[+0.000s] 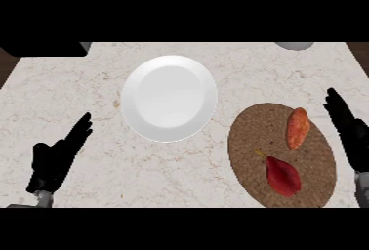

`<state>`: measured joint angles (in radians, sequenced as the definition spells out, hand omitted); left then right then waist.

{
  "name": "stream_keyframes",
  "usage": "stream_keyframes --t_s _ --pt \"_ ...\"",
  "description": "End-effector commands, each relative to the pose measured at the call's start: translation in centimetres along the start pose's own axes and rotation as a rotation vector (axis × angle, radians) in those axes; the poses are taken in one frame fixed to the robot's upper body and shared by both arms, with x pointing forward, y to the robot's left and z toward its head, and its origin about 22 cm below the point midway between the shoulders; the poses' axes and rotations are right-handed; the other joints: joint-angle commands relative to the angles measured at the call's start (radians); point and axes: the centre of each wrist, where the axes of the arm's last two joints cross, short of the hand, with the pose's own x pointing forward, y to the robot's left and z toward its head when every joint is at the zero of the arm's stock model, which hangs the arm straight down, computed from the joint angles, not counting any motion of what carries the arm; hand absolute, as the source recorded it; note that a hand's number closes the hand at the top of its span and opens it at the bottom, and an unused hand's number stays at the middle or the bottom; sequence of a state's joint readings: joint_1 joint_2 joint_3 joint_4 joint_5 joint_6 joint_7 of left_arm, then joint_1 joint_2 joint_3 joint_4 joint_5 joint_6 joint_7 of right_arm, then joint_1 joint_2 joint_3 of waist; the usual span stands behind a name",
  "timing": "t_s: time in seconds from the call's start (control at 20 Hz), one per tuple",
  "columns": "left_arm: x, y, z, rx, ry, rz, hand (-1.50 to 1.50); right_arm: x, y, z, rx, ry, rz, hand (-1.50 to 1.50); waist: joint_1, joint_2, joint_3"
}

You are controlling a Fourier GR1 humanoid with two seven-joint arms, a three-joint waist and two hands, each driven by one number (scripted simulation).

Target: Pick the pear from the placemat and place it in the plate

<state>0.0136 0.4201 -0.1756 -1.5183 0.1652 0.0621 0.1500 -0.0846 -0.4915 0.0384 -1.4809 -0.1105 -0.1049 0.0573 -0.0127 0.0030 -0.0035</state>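
My right hand (349,132) lies open at the right edge of the view, its fingers straight and pointing away from me. It holds nothing and sits just beside the right rim of the round brown placemat (252,136). I cannot tell whether it touches the mat.

The pear (282,176) is dark red, with a short stem pointing up and to the left. It lies on the near part of the placemat, apart from my right hand. An orange, elongated piece of food (297,128) lies on the far part of the same mat, close to the pear but not touching it.

The white plate (169,97) rests on the pale marbled counter (93,88), to the left of the placemat and a little farther from me. Nothing lies on it.

My left hand (57,156) rests open at the lower left, fingers straight and angled toward the plate, well apart from the pear and holding nothing.
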Motion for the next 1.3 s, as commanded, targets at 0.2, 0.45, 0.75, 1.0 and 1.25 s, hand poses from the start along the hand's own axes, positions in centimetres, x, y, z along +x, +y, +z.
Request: stream_keyframes --t_s 0.2,0.45,0.75,1.0,1.25 --pt "8.6 0.2 -2.4 0.001 -0.381 -0.024 0.0 5.5 14.1 2.2 0.766 -0.237 -0.052 1.5 0.105 -0.003 0.003" --pt "10.1 0.0 -2.9 0.015 -0.426 0.006 0.0 5.4 14.2 3.8 0.763 -0.334 0.685 1.5 0.045 -0.016 -0.002" --pt "11.8 1.7 -3.8 0.081 -0.456 0.028 0.0 0.4 18.4 8.9 0.625 -0.305 0.19 -1.5 -0.001 -0.002 0.005" --pt "10.7 0.8 -3.8 0.065 -0.43 0.004 0.0 5.4 16.8 7.7 0.579 -0.43 0.197 -1.5 0.006 -0.004 0.003" --pt "11.8 2.0 -3.9 0.072 -0.432 0.026 0.0 11.3 14.0 5.6 0.521 -0.439 0.434 -1.5 0.011 -0.005 0.002"
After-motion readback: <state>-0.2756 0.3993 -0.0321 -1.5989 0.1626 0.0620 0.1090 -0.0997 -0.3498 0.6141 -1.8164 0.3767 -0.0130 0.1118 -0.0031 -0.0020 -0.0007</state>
